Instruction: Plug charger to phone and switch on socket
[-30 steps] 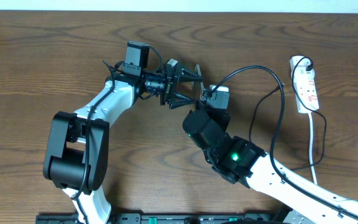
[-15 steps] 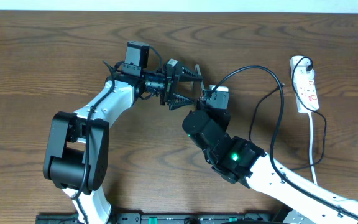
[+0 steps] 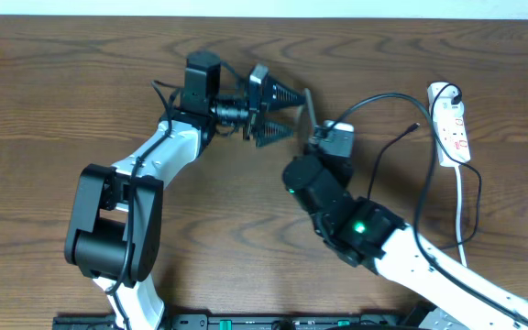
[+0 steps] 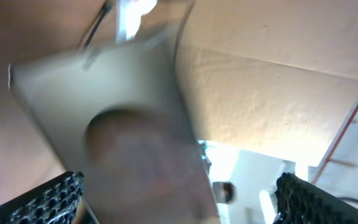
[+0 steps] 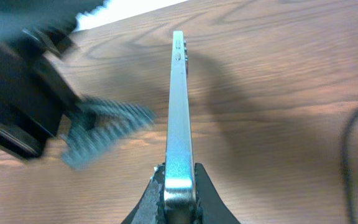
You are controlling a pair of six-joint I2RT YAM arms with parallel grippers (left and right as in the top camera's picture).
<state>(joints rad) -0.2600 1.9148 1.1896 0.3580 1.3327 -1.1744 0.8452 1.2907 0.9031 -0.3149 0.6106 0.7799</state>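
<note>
The phone [image 5: 178, 93] stands on edge, its silver side toward the right wrist camera. My right gripper [image 5: 179, 186] is shut on its near end. From overhead the phone [image 3: 308, 103] is a thin light grey sliver in front of the right gripper [image 3: 317, 126]. My left gripper [image 3: 291, 112] is open, its fingertips just left of the phone and apart from it. In the left wrist view the phone [image 4: 117, 124] is a blurred slab between the spread jaws [image 4: 185, 202]. The white socket [image 3: 451, 124] lies far right with the charger's black plug [image 3: 448, 91] in it. A thin black cable end [image 3: 415, 127] lies on the table.
The socket's white cord [image 3: 459, 188] runs toward the front right with a black cable beside it. A black cable loop [image 3: 388, 96] arcs from the right wrist toward the socket. The wooden table [image 3: 62, 110] lies under both arms.
My right gripper has moved right and farther back with the phone. My left gripper has swung toward the far side and its fingers now stand off the phone. The cable loop shifted right.
</note>
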